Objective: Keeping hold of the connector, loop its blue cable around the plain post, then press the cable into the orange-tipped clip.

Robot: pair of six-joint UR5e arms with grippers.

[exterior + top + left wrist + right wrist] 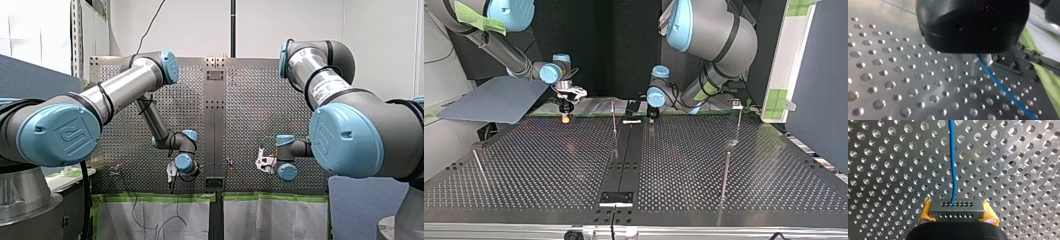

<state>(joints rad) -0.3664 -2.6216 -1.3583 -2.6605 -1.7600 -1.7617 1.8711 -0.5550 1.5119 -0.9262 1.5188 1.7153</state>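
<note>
Between the yellow pads (926,212) of my right gripper (957,214) sits the small grey rectangular connector (958,207) with its rows of pin holes, clamped on both short sides. Its thin blue cable (952,157) leaves the connector's face and runs straight ahead over the perforated metal table (885,170), touching no fixture within that view.

Hold on the connector: in order. Loop around the plain post: not done, by my assessment. Cable pressed into the orange-tipped clip: not done. The task stands at an early stage, with both routing steps outstanding.

The left wrist view shows the blue cable emerging from beneath the black housing of my left gripper (975,47) and trailing away across the plate. Whether that gripper pinches the cable cannot be told, as the housing hides the contact.

The top view supplies what neither wrist view does: both grippers low at the far edge of the table, well apart, and several slender upright metal posts (614,122) standing on the plate. Which post is plain and which carries the clip is too small to judge there. The cable itself does not register in the top view.
</note>
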